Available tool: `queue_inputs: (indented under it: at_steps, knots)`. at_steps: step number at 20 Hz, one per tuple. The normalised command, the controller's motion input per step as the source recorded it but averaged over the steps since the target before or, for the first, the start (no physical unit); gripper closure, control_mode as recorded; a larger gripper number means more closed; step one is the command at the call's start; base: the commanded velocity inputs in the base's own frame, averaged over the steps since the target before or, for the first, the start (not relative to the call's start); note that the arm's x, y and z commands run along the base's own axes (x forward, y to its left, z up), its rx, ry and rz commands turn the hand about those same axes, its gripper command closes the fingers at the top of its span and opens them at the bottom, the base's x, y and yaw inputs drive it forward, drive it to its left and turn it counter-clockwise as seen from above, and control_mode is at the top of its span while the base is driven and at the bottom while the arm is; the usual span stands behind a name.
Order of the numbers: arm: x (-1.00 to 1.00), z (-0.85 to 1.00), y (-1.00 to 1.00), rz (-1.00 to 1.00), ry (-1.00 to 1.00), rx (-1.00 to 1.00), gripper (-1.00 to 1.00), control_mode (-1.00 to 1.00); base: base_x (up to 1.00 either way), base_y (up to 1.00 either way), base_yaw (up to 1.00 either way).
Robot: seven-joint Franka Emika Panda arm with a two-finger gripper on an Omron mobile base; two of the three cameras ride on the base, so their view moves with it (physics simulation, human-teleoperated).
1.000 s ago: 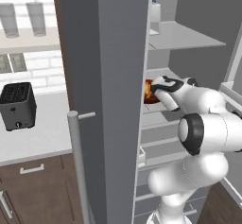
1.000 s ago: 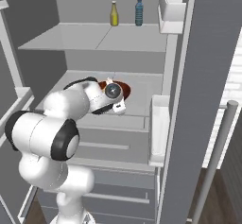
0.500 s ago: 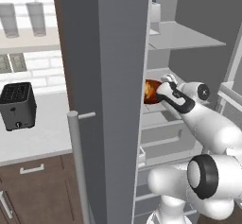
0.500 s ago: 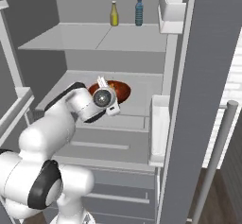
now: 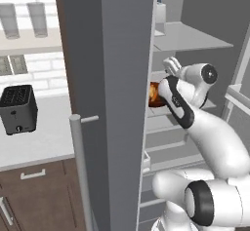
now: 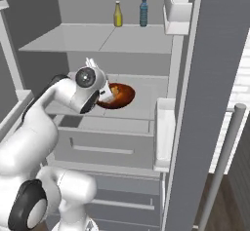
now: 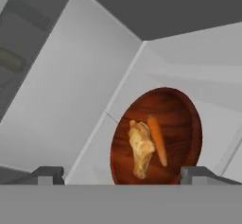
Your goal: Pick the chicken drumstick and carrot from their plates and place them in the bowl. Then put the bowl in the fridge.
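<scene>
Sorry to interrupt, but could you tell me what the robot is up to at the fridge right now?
The white arm is reaching into the open fridge, where the bowl sits on a middle shelf. The chicken drumstick and the carrot lie side by side inside the bowl. The pincer is open and holds nothing, with its tips apart on either side of the bowl's near edge in the hand view. The fridge door is open.
</scene>
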Motion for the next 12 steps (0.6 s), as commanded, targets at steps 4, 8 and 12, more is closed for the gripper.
queue_inputs:
  at_steps: [4, 8, 12]
  knots:
    - [-0.59, 0.50, 0.01, 0.00, 0.00, 0.00, -1.00, -1.00, 0.00, 0.00, 0.00]
    - [-1.00, 0.25, -0.06, 0.00, 0.00, 0.00, -1.00, -1.00, 0.00, 0.00, 0.00]
    - [-1.00, -0.01, 0.00, 0.00, 0.00, -0.01, -1.00, -1.00, 0.00, 0.00, 0.00]
